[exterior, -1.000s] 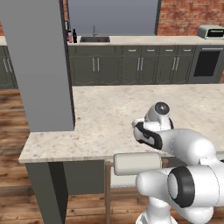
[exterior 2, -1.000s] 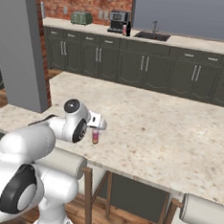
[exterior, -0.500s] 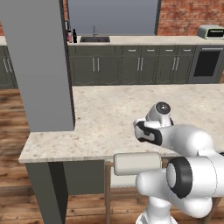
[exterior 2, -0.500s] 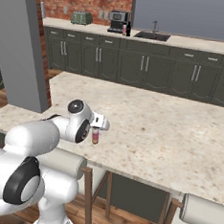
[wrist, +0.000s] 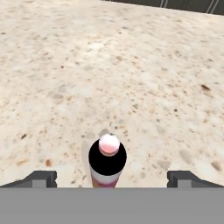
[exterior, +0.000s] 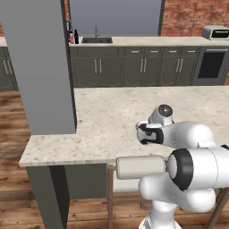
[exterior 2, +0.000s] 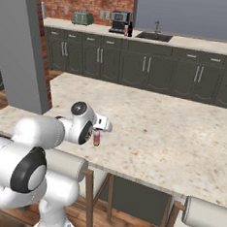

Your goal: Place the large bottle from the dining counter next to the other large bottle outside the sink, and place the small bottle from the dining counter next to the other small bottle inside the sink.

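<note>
The small bottle [wrist: 107, 161] stands upright on the dining counter [exterior 2: 181, 141], near the counter's front edge, and in the right base view [exterior 2: 97, 138] it shows as a short pinkish-red shape just below the arm's hand. From the hand view one looks down onto its pale rounded top, ringed by a dark shoulder, with the pink body showing beneath. The gripper [wrist: 112, 178] hangs right above it with its two dark fingertips [wrist: 41, 178] spread wide, one to each side of the bottle and clear of it, so nothing is pinched. In the left base view the gripper [exterior: 144, 133] sits at the end of the white arm, low over the speckled beige slab, and the bottle is hidden behind it. To the left the wide grey pillar [exterior: 42, 67] rises from the counter. Across the room, on the far worktop, the sink [exterior: 96, 40] lies with its curved faucet, and two dark and pink bottles [exterior: 73, 36] stand just beside it, too small to tell apart clearly.
</note>
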Controlling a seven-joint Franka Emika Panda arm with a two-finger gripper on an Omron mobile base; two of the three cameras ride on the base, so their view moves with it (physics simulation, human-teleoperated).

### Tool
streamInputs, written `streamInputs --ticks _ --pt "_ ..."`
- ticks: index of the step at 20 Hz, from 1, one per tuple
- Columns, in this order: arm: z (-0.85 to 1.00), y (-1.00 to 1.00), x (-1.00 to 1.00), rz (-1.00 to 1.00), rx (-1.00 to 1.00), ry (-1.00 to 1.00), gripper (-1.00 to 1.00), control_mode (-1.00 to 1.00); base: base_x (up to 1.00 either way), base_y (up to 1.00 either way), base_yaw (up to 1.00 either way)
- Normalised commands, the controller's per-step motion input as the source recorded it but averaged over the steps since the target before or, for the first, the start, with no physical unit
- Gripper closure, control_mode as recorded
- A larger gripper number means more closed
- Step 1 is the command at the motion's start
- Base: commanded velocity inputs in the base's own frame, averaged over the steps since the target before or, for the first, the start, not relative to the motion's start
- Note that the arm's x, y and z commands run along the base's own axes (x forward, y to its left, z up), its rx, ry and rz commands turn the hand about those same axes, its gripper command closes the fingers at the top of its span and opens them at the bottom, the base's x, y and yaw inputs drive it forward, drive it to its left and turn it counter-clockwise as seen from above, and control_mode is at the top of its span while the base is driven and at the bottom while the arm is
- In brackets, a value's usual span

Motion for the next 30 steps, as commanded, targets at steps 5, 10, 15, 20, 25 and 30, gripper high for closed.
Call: streamInputs --ticks 5,10,15,20,25,30 --pt "0.00 0.00 0.14 0.00 0.00 0.00 -1.00 -1.00 0.00 0.00 0.00" --pt "-0.04 0.00 0.02 0.00 0.00 0.00 -1.00 -1.00 0.00 0.00 0.00" --pt "-0.07 0.00 0.00 0.00 0.00 0.00 -1.00 -1.00 0.00 0.00 0.00" --pt "-0.04 0.00 0.00 0.00 0.00 0.00 -1.00 -1.00 0.00 0.00 0.00" --pt "-0.04 0.00 0.00 0.00 0.00 0.00 -1.00 -1.00 0.00 0.00 0.00" --pt "-0.05 0.00 0.00 0.00 0.00 0.00 -1.00 -1.00 0.00 0.00 0.00"
